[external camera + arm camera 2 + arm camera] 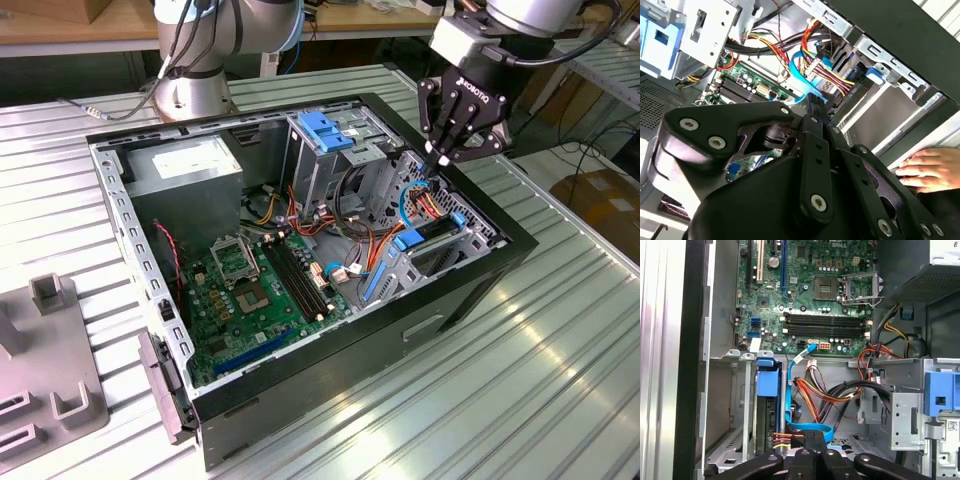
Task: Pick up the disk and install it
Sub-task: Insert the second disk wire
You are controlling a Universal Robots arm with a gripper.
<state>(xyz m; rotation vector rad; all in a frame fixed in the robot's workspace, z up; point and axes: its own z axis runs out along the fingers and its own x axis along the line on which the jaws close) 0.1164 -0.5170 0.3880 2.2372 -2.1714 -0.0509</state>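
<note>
The disk sits inside the drive bay at the corner of the open computer case on the exterior view's right, its blue carrier frame showing at the edges. In the first wrist view the disk stands on edge in the bay, blue frame end toward the motherboard, with coloured wires plugged into its other end. My gripper hangs just above the bay, fingers pressed together. In both wrist views the fingertips meet right at the flat blue data cable beside the disk.
A metal cage with a blue latch stands behind the bay, and the grey power supply box is at the back left. The motherboard covers the case floor. A person's hand rests by the case's outer wall. Grey fixtures lie at the left.
</note>
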